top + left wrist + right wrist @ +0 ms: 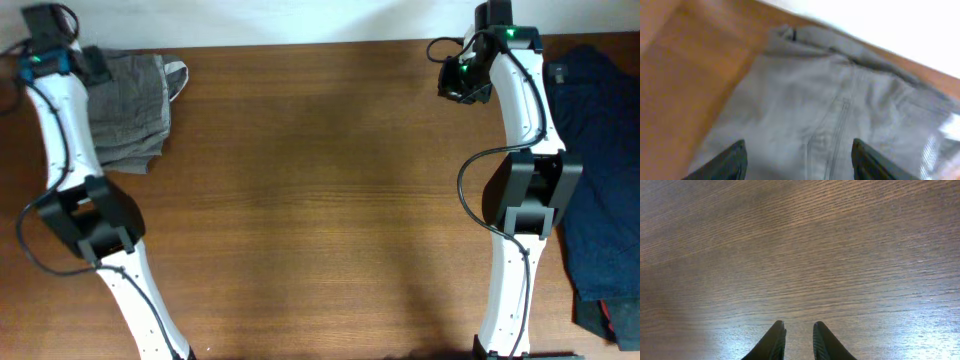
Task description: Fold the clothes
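Observation:
The olive-grey shorts (135, 105) lie bunched in the table's far left corner, with a pale inner edge showing at their right side. My left gripper (95, 66) hovers over their far end. In the left wrist view it (799, 150) stands open, its dark fingers (732, 160) wide apart above the shorts (805, 95), and nothing is held. My right gripper (460, 85) is at the far right of the table. In the right wrist view it (799, 326) shows a narrow gap, with only bare wood between the fingertips.
Dark navy-blue garments (600, 150) are piled along the right edge, behind the right arm. The brown wooden table (320, 200) stretches between the two arms. A white wall (900, 25) runs just beyond the table's far edge.

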